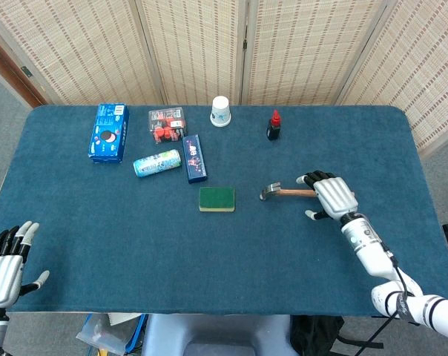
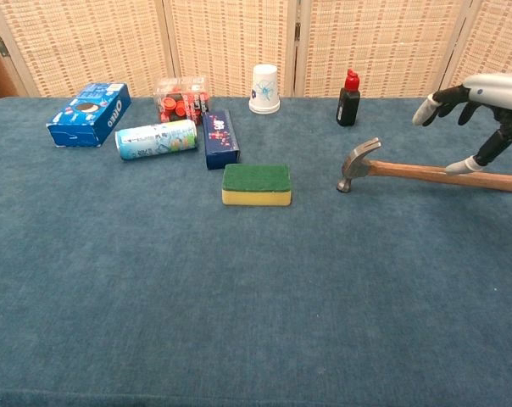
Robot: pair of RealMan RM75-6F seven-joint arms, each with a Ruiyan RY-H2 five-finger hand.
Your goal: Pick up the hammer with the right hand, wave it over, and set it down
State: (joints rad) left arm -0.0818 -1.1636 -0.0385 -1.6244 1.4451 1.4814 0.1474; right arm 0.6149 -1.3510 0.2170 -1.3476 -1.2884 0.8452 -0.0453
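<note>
The hammer (image 1: 291, 192) is laid flat toward the right edge of the surface (image 1: 209, 252), with the open right robot hand (image 1: 332, 197) positioned over its handle, nothing gripped.

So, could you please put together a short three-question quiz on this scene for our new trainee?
1. True or false: the right hand has lifted the hammer off the table.
2. Which thing lies nearest the hammer's head: A) the sponge, B) the paper cup, C) the cookie box?
3. Fill in: the left hand sits at the table's near ___ corner.

Key: 1 false, the hammer lies flat with the hand over its handle; 2 A; 3 left.
</note>
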